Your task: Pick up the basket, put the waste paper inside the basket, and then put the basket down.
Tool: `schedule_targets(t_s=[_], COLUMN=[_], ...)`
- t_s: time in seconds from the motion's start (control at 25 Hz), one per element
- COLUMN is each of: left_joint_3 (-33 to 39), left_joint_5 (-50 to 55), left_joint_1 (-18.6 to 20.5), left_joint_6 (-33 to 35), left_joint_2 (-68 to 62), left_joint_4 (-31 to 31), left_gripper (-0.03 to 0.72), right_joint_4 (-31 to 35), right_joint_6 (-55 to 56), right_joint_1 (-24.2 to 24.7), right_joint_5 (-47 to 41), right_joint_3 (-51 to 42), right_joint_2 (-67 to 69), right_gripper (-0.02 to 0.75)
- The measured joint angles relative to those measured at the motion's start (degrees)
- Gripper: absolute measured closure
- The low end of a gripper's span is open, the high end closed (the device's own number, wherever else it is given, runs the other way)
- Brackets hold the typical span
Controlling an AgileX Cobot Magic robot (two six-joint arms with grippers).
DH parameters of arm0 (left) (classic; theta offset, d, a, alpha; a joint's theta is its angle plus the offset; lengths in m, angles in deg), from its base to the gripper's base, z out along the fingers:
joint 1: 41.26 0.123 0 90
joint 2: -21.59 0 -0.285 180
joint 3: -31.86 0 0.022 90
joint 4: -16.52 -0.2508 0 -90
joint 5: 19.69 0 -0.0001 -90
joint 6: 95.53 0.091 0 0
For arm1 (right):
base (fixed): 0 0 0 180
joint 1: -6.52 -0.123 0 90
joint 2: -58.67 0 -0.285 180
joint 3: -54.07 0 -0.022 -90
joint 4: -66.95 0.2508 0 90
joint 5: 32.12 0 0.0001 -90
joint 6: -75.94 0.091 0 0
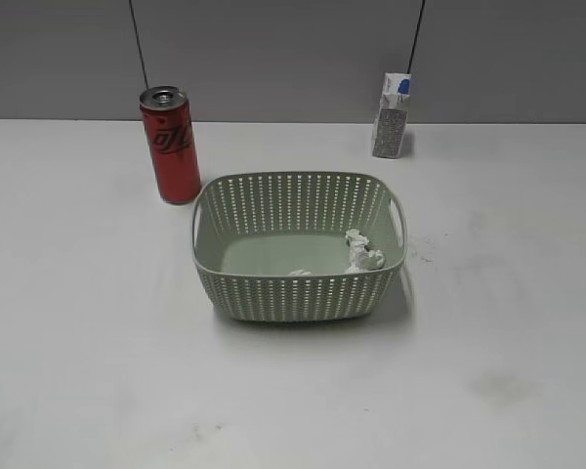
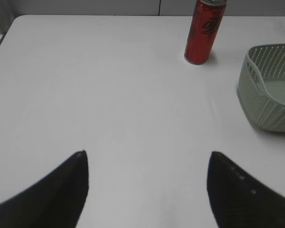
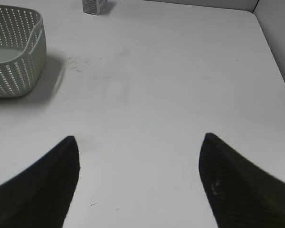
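The sage-green basket (image 1: 298, 283) stands on the white table in the middle of the exterior view. White wads of waste paper (image 1: 362, 252) lie inside it at the right, with a bit more showing at the front wall (image 1: 300, 275). The basket also shows at the right edge of the left wrist view (image 2: 268, 90) and the left edge of the right wrist view (image 3: 14, 52). My left gripper (image 2: 147, 156) is open and empty over bare table, left of the basket. My right gripper (image 3: 139, 140) is open and empty, right of the basket. Neither gripper shows in the exterior view.
A red can (image 1: 171, 145) stands behind the basket to the left, also in the left wrist view (image 2: 204, 31). A white-and-blue carton (image 1: 392, 115) stands at the back right, also in the right wrist view (image 3: 94, 5). A grey wall closes the back.
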Motion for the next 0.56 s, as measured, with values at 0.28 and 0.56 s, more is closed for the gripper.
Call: schedule_targets(t_s=[0.28,0.56], left_joint_3=[1.29,1.41], left_joint_5=[2.87,3.15], left_joint_1=[0.0,0.05], left_joint_6=[-4.85,-6.95], left_joint_2=[3.89,10.02], left_joint_4=[-3.38,-5.3], left_gripper=[0.097,0.097], right_joint_4=[0.0,0.0], right_joint_6=[0.0,0.0], right_joint_1=[0.0,0.0], right_joint_5=[0.0,0.07], right_joint_3=[0.0,-0.04], right_joint_2=[-0.05,-0.05], right_gripper=[0.146,0.146])
